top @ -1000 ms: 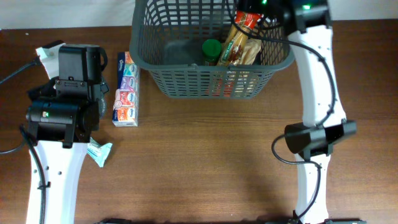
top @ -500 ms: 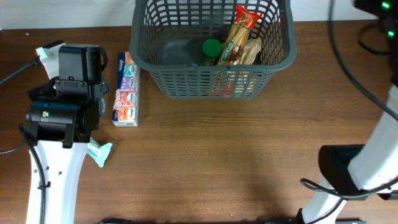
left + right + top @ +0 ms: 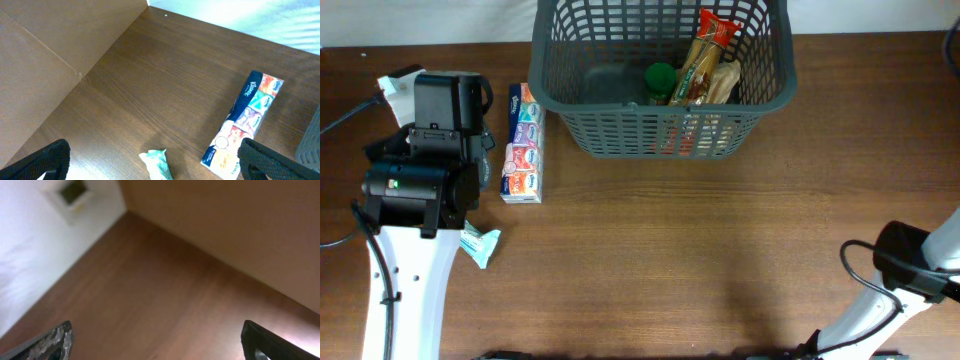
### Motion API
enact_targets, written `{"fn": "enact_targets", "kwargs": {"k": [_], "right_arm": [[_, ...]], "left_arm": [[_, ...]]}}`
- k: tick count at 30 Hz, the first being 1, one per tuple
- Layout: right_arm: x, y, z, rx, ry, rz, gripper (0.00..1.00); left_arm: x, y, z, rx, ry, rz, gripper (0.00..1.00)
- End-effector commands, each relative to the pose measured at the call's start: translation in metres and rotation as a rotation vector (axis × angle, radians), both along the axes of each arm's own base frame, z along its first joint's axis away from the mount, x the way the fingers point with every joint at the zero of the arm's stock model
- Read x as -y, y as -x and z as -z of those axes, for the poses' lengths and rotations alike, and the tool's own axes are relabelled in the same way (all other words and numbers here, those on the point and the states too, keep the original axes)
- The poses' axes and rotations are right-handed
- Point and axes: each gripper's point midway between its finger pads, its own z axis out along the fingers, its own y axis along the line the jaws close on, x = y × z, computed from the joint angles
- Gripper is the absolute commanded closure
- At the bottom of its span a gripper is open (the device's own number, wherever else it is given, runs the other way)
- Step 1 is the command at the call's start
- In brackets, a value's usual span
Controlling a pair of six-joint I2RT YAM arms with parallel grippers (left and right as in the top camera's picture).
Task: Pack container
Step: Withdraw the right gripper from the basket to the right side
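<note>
the container (image 3: 620, 132) stood at the far edge of the table (image 3: 670, 260), about in the middle, when seen from above. inside it lay a bottle with a green cap (image 3: 660, 78) and some long snack packets (image 3: 705, 60) leaning to the right side, so i judged the packing as partly done. a tissue pack (image 3: 523, 145) lay just beside its left wall. a small teal wrapper (image 3: 480, 243) lay nearer, beside the left arm (image 3: 415, 190). both were outside, probably waiting to be packed. the right arm (image 3: 910, 270) was at the near right corner, well apart from the container.

in the left wrist view, the left gripper (image 3: 150, 161) hung above the table with its jaws spread wide, holding nothing. the wrapper lay almost between the fingertips and the tissue pack lay further away. this position looked suitable for going down on the wrapper.

in the right wrist view, the right gripper (image 3: 157, 341) was also wide open and empty. it pointed at bare wood and a wall. the picture was blurred, and the container was not visible there.
</note>
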Motion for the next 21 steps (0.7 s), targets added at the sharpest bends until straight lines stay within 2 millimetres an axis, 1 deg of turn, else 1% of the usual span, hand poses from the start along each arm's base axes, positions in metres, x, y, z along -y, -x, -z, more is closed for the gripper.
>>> {"fn": "enact_targets", "kwargs": {"k": [1, 7, 11, 15, 19, 21], "right_arm": [[0.022, 0.013, 0.017, -0.059, -0.019, 0.087, 0.01], [0.041, 0.023, 0.054, -0.181, -0.079, 0.138, 0.01], [0.043, 0.025, 0.073, -0.245, -0.110, 0.144, 0.01], [0.043, 0.026, 0.085, -0.283, -0.128, 0.143, 0.01], [0.043, 0.026, 0.089, -0.296, -0.134, 0.144, 0.01], [0.043, 0.026, 0.089, -0.296, -0.134, 0.144, 0.01]], "left_arm": [[-0.004, 0.003, -0.008, 0.022, -0.010, -0.014, 0.01], [-0.004, 0.003, -0.008, 0.022, -0.009, -0.014, 0.01], [-0.004, 0.003, -0.008, 0.022, -0.009, -0.014, 0.01], [-0.004, 0.003, -0.008, 0.022, -0.009, -0.014, 0.01], [-0.002, 0.002, -0.007, 0.021, 0.001, -0.005, 0.01], [0.006, -0.001, -0.003, 0.017, 0.045, 0.033, 0.01]]}}
